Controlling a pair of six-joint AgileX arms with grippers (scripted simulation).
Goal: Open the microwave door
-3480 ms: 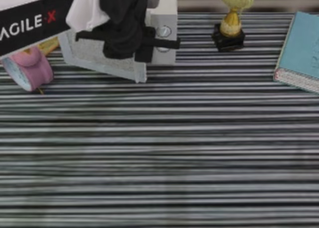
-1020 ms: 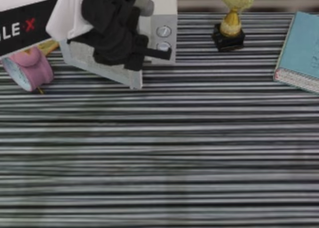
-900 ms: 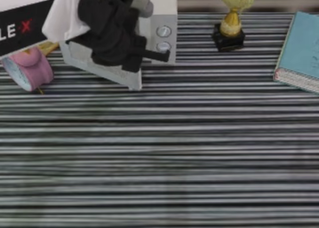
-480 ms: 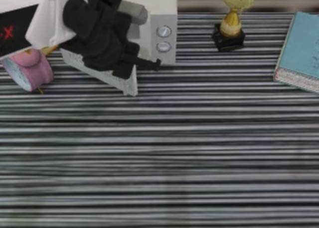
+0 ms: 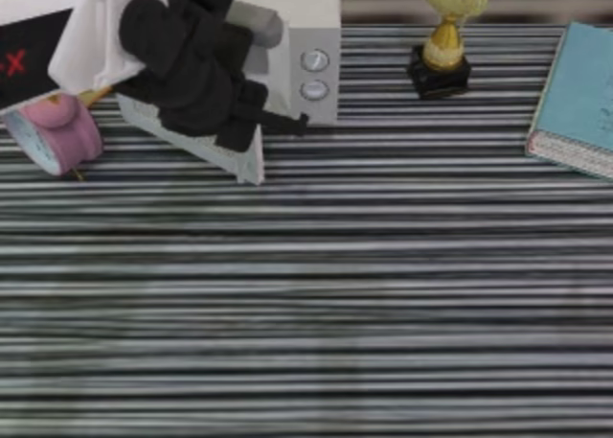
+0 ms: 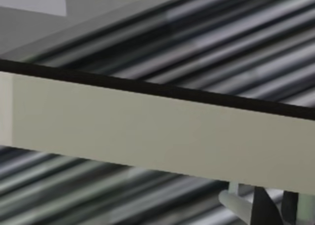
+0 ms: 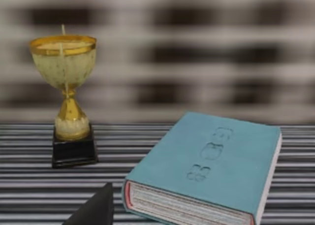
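Left arm (image 5: 105,35): white forearm, black wrist, reaching from the top view's upper left. Left gripper (image 5: 259,136): pointing right, jaws hidden. Right arm: outside the top view.

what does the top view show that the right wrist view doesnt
Only the top view shows the microwave with its two knobs, the microwave door swung partway out, the left pincer at the door's free edge, and a pink alarm clock. Only the right wrist view shows the striped backdrop behind the table and a dark pincer tip at its lower edge. Both show the gold trophy, the teal book and the striped table.
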